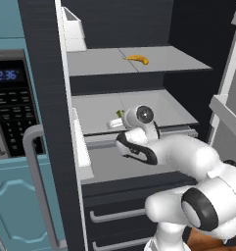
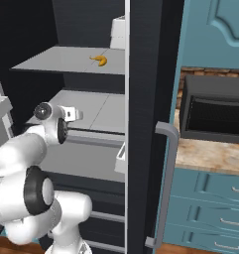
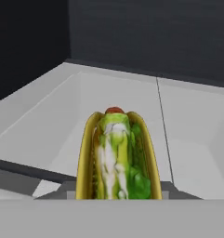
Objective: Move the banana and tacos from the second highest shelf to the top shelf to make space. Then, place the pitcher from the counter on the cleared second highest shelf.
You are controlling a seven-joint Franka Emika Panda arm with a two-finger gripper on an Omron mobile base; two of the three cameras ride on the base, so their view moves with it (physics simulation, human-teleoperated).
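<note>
The banana [image 1: 138, 59] [image 2: 98, 60] lies on the top shelf [image 1: 100, 61] [image 2: 61, 59], near its centre seam. Below it, on the second highest shelf [image 1: 163, 108] [image 2: 91, 106], my gripper [image 1: 116, 119] [image 3: 118, 191] reaches in at the front left. The tacos [image 1: 119, 113] [image 3: 117, 155] are a folded yellow shell with green filling. They stand on edge right at my hand, with a dark finger showing on each side of the shell. The pitcher is out of view. A strip of the counter [image 2: 210, 154] shows to the right of the fridge.
A microwave [image 1: 11, 98] sits left of the fridge, behind the curved grey door handle [image 1: 36, 186]. A white door bin [image 1: 73, 29] hangs by the top shelf. A lower shelf [image 1: 114, 169] and drawers [image 1: 114, 215] lie below. A dark appliance [image 2: 215, 114] stands on the counter.
</note>
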